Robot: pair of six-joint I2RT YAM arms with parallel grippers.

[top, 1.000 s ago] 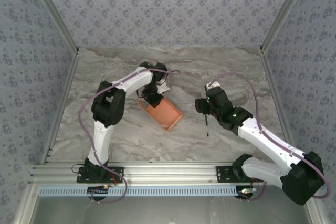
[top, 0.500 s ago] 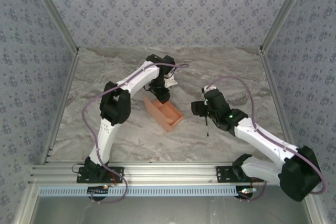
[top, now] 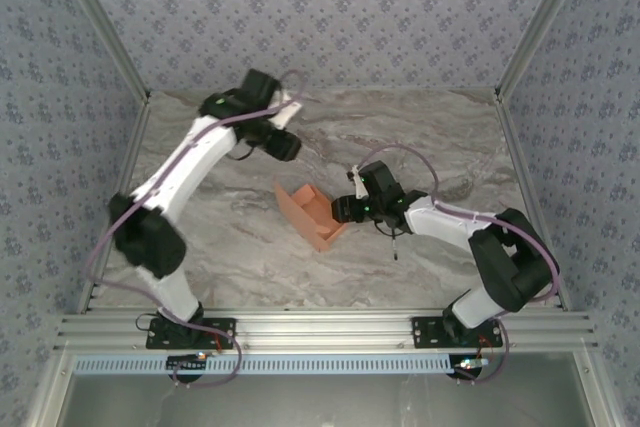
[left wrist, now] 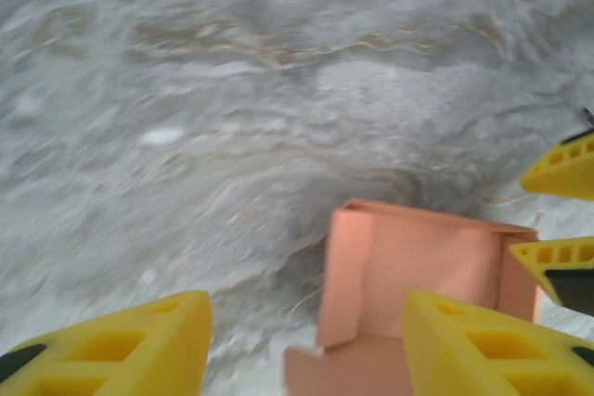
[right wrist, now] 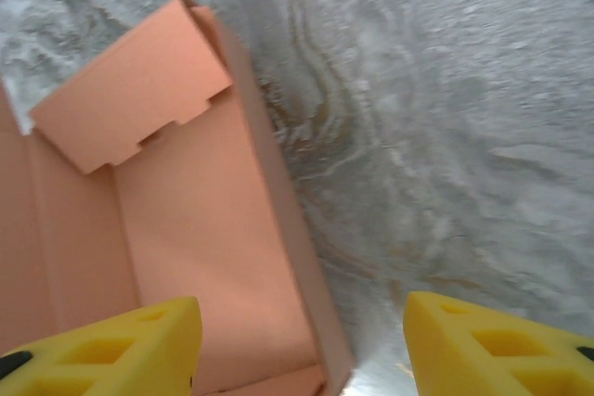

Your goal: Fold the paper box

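Dark stick on marble table

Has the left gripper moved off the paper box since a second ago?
Yes. In the top view the left gripper has left the paper box and drawn back toward the far edge of the table, and it is now open.

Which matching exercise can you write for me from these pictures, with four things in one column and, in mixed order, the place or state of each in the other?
Things:
1. paper box
2. left gripper
3. right gripper
4. dark stick

Places or states:
a. open, one finger on each side of a box wall
b. lying flat on the table, to the right of the box
c. salmon-orange, partly folded, walls standing up
d. open, apart from the box, holding nothing

Pairs: 1-c, 2-d, 3-a, 4-b.
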